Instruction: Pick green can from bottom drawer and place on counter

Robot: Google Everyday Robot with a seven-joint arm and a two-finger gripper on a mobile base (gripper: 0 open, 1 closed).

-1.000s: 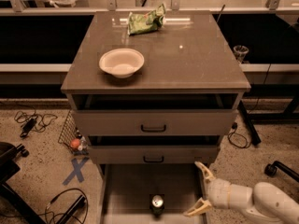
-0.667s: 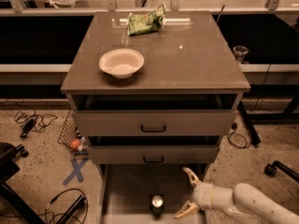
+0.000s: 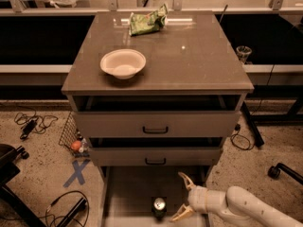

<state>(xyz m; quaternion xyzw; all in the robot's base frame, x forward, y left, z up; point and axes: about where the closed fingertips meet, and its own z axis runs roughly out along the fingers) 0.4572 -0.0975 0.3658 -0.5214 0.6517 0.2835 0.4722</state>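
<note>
The arm (image 3: 251,207) enters from the lower right corner. It lies low and nearly level over the bottom drawer (image 3: 125,188), with its white forearm reaching left toward the can (image 3: 159,206). The gripper (image 3: 182,197) is at the arm's left end, just right of the can and pointing at it.

Its two fingers are spread wide. The upper finger (image 3: 184,178) angles up past the can's top right, and the lower one ends close to the can's right side. The can is not yet between them and they hold nothing. Whether the lower tip touches the can cannot be told.

The can stands upright on the floor of the pulled-out drawer, silver top up, near the lower edge of the view. Well above the can, past two partly open drawers, the counter (image 3: 199,60) carries a bowl (image 3: 122,63) and a bag (image 3: 148,22).
</note>
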